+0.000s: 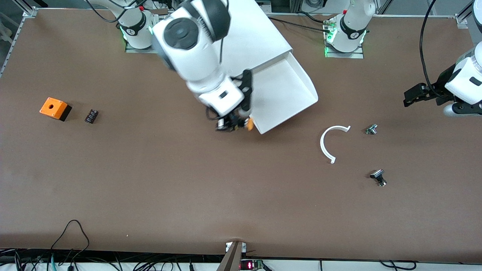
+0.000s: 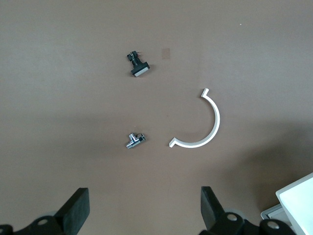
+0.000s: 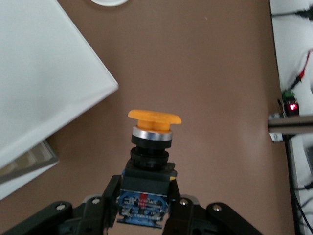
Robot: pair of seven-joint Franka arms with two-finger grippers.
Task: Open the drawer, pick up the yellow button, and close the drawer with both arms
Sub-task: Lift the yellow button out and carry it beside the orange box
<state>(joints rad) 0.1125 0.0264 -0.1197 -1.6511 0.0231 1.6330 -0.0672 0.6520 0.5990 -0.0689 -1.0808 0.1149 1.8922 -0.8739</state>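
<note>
orange-capped button sits clamped in the right gripper over the counter, beside the pulled-out drawer – seemingly lifted clear for closing; left gripper waits spread apart near the counter's edge.

table | cabinet | orange box | ribbed block | white arc
</note>
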